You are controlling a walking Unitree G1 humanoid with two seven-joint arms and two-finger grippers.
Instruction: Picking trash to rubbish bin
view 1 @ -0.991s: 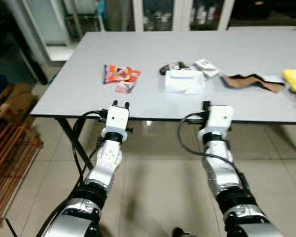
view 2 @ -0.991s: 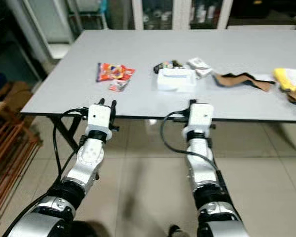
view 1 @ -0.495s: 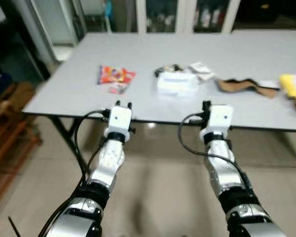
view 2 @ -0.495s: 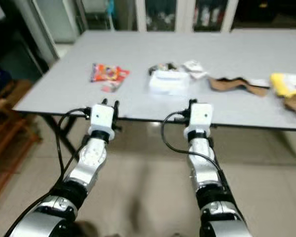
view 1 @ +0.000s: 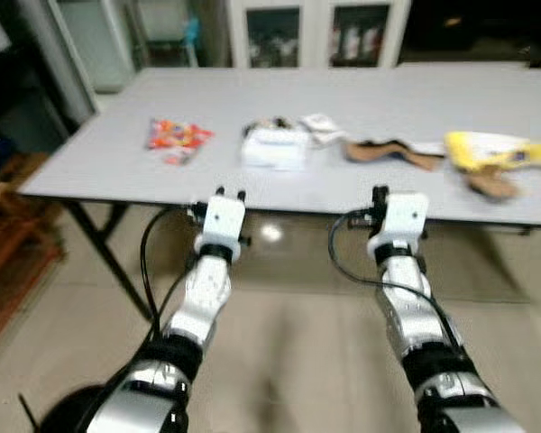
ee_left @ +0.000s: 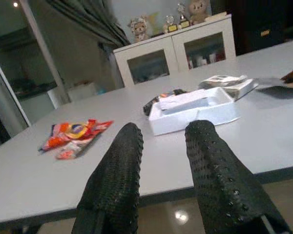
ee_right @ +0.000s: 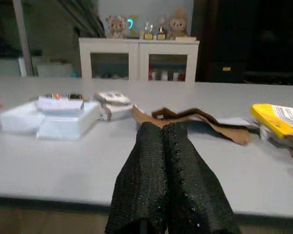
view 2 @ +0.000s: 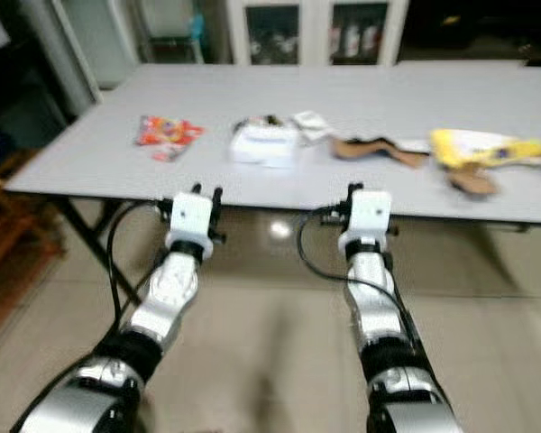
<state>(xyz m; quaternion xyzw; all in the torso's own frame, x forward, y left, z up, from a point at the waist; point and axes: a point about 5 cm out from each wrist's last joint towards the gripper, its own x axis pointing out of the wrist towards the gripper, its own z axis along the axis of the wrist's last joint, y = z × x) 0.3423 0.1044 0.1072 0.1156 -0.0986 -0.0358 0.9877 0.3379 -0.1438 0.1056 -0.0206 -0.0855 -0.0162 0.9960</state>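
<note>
On the grey table (view 1: 117, 167) lies a row of trash: a red-orange snack wrapper (view 1: 178, 137), a white box (view 1: 275, 148), a small pale packet (view 1: 320, 126), a crumpled brown paper (view 1: 388, 150) and a yellow bag (view 1: 487, 149). Both arms reach forward just short of the table's near edge, higher than its top. My left gripper (view 1: 230, 194) is open and empty, facing the white box (ee_left: 195, 109) and the wrapper (ee_left: 73, 134). My right gripper (view 1: 380, 192) is shut with nothing in it, and faces the brown paper (ee_right: 195, 119).
A white cabinet with glass doors (view 1: 307, 36) stands behind the table. A wooden rack (view 1: 9, 262) is at the left, beside the black table leg (view 1: 108, 257). A dark round shape (view 1: 63, 410) sits on the tiled floor at the bottom left.
The camera has swung to the right and pulled back a little, so the table's items sit further left and the yellow bag shows more. Both arms have moved with it.
</note>
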